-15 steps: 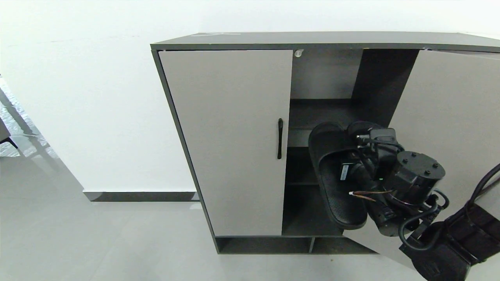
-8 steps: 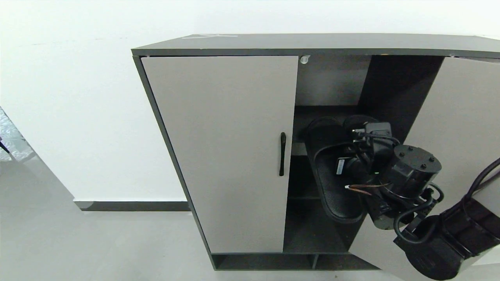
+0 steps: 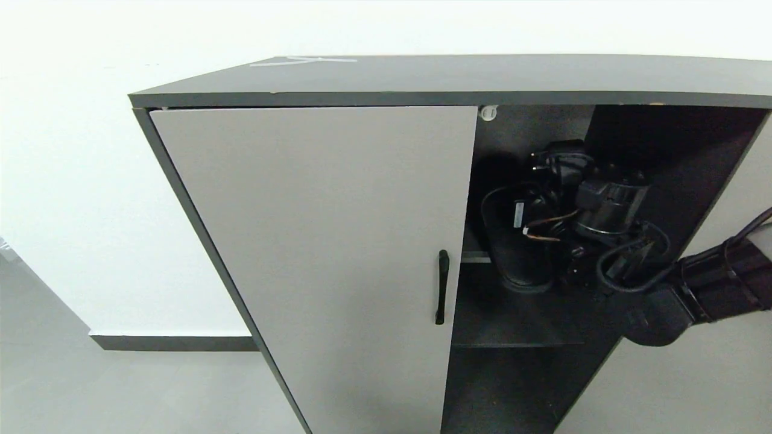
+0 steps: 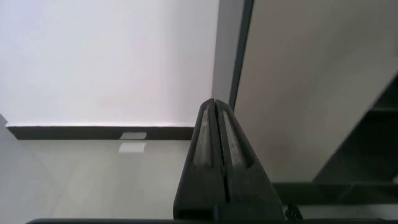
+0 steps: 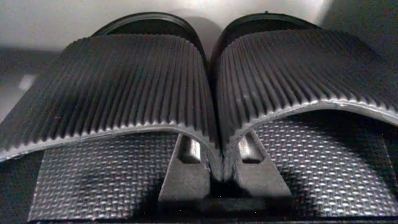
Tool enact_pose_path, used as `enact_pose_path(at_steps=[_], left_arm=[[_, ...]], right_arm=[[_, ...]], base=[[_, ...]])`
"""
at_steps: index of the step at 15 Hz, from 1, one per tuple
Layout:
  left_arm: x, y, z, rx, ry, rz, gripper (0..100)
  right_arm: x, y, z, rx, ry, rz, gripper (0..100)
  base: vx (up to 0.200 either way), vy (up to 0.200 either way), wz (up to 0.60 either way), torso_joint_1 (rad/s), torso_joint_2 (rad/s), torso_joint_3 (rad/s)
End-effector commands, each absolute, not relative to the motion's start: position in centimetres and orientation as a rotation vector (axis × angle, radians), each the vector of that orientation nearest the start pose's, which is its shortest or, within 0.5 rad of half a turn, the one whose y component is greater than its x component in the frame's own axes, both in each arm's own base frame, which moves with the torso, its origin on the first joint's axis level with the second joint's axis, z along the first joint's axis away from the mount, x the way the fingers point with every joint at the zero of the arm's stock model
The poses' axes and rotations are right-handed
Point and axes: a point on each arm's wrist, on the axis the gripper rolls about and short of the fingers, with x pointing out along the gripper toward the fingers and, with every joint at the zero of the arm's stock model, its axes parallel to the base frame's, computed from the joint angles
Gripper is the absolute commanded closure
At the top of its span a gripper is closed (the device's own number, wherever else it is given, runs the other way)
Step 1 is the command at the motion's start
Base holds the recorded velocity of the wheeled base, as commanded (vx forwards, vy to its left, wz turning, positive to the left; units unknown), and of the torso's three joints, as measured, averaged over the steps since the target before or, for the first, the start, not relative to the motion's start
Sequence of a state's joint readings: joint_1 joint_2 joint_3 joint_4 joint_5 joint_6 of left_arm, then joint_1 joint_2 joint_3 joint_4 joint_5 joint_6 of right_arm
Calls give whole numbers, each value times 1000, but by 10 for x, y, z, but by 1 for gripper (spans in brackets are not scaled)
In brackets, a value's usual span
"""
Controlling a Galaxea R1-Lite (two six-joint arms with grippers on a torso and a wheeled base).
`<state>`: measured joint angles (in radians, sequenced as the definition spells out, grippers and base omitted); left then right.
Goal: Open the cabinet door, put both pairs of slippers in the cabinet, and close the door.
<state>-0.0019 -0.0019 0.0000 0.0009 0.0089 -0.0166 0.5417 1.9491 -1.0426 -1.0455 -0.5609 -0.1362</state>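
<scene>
Firmly pinched both slippers (image 3: pixel 514 253) by their straps (image 5: pixel 143 81) in the right hand (image 5: pixel 216 158), toes aimed deeper into the open cabinet (image 3: pixel 422 75).

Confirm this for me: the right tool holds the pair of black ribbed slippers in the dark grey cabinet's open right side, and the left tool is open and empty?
Not quite. The left tool is shut, with nothing between its pressed-together fingers, as the left wrist view shows. The right tool does hold the pair of black ribbed slippers in the dark grey cabinet's open right side.
</scene>
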Motion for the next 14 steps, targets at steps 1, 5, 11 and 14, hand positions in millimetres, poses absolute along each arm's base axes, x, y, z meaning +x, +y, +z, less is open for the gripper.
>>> enact_pose_path(at_steps=[1,5,11,14], left_arm=[[-23,0,75,-18,0,8,100],[-23,0,75,-18,0,8,100],[-23,0,75,-20,0,8,100],[-23,0,75,-20,0,9,100]], right_arm=[[350,181,218,-48,-140,-54,100],[371,187,206,-40,-106,-61,100],[393,190,198,-40,-86,-59,100],[403,194,202,-41,-82,-60,100]], base=[[0,0,0,0,0,0],[0,0,0,0,0,0],[0,0,0,0,0,0],[0,0,0,0,0,0]])
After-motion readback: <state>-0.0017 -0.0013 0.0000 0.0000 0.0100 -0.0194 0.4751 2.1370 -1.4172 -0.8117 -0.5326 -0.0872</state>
